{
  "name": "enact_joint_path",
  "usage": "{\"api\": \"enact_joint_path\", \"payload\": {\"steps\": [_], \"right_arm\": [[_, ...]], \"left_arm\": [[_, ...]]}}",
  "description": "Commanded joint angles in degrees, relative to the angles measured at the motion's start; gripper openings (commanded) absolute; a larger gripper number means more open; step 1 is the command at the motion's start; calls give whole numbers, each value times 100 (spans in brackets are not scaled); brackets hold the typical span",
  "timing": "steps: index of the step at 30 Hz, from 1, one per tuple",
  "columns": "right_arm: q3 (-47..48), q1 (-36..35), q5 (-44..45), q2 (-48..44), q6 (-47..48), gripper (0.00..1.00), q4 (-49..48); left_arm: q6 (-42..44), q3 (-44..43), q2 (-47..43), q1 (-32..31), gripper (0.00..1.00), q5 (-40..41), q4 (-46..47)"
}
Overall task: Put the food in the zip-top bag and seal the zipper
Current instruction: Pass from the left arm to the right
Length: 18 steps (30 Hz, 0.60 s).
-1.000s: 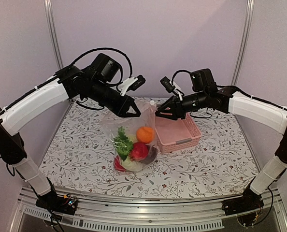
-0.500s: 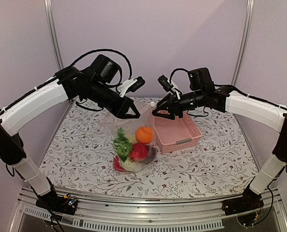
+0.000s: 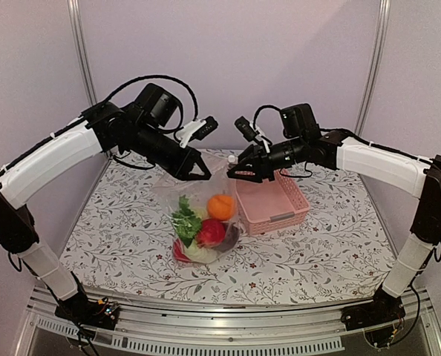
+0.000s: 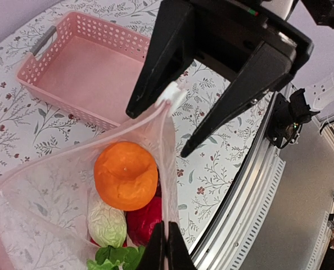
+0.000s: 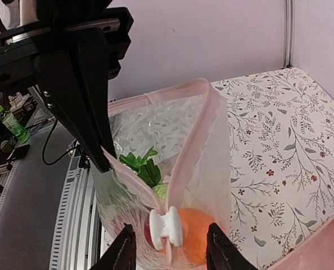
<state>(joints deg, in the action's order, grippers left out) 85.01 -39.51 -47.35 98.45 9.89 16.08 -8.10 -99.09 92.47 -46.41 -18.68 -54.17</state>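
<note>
Holding the bag (image 3: 177,189) upright over the counter (image 3: 116,222), the two arms meet at its mouth in the top view. The left gripper (image 3: 203,173) is clamped on one end of the rim and the right gripper (image 3: 235,176) sits at the other. The food (image 3: 211,231), in orange, red, white and leafy green pieces, lies down in the bag. The pink basket (image 3: 274,218) beside it shows nothing inside, so the loading half of the job looks done and the sealing is what remains. From this height it is hard to tell whether the mouth is open.

The left wrist view settles what that gripper has: its fingertips are pinched shut on the bag's edge, with an orange piece (image 4: 126,175) inside just past them. It also shows the right gripper's fingers standing on either side of a small white slider (image 4: 171,93) at the far end of the mouth.

The right wrist view adds the decisive detail. The zipper (image 5: 198,140), a pinkish strip, runs in two parted lines from the slider to the left gripper's pinch, so the mouth is unsealed. The right gripper's jaws stand apart astride the slider, apparently not touching it, holding nothing.
</note>
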Motion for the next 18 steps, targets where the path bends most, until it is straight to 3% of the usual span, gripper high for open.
{"api": "enact_joint_path", "payload": {"steps": [1,15,18], "right_arm": [[77,-57,-213,41,62,34,88],[74,-57,78,-104,-136,0,155],[95,-69,88,-269,-147,0,286]], "left_arm": [[41,21,-149,95,0,28,-14],[51,56,-187,204,0,377,-99],[76,-69,-153,220,0,762,-213]]}}
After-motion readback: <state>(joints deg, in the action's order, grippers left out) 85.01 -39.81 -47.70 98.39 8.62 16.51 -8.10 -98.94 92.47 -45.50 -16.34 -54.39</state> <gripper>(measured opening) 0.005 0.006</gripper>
